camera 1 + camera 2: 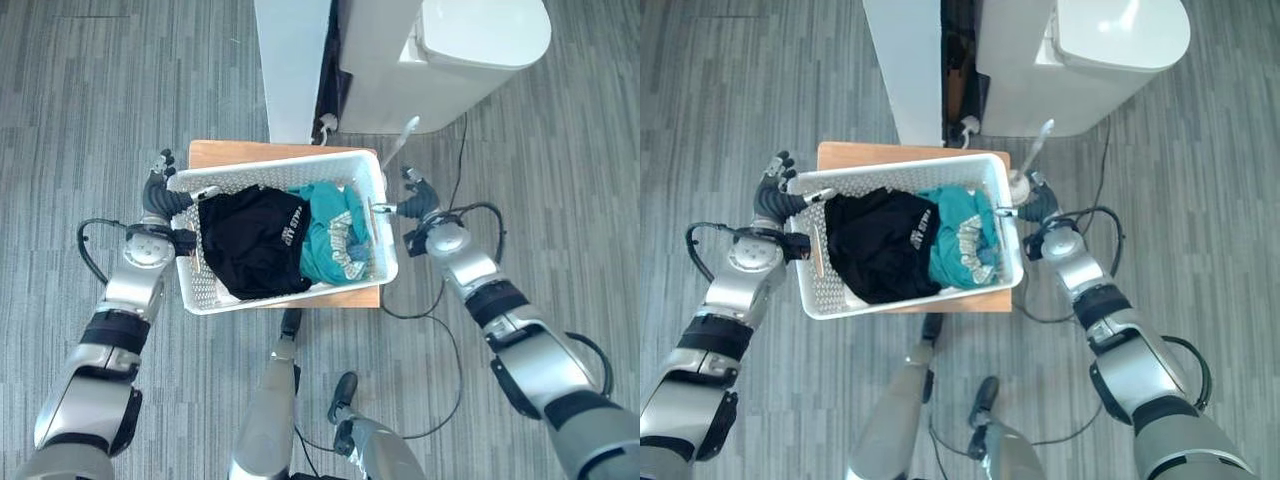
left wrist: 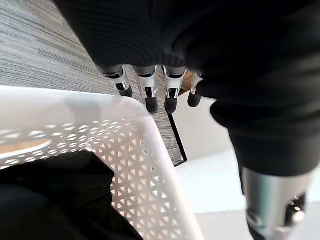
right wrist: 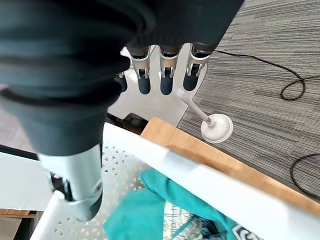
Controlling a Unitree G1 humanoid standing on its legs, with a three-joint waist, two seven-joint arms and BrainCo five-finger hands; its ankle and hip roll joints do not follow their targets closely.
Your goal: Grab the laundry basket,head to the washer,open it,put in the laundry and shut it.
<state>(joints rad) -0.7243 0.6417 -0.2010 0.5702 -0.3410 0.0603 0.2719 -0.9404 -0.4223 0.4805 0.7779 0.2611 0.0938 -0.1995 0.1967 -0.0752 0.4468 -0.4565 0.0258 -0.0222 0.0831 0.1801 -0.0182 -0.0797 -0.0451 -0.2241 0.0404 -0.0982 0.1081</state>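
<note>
Left eye view: laundry basket [image 1: 285, 235] sits on the wooden surface [image 1: 225, 153], toilet [image 1: 450, 60] at 1 o'clock. Left wrist view: left hand [image 2: 150, 85], fingers straight, holds nothing outside the rim. Right wrist view: right hand [image 3: 162, 70] likewise. Both should hook the end rims evenly, I judge.

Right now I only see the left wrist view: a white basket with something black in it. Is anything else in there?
Observer: Yes, a teal garment lies beside the black garment in the basket.
Operator: Where's my other hand?
Observer: The right hand is at the basket's opposite side, with its fingers straight above the rim.
Operator: What's the basket sitting on?
Observer: A small wooden table.
</note>
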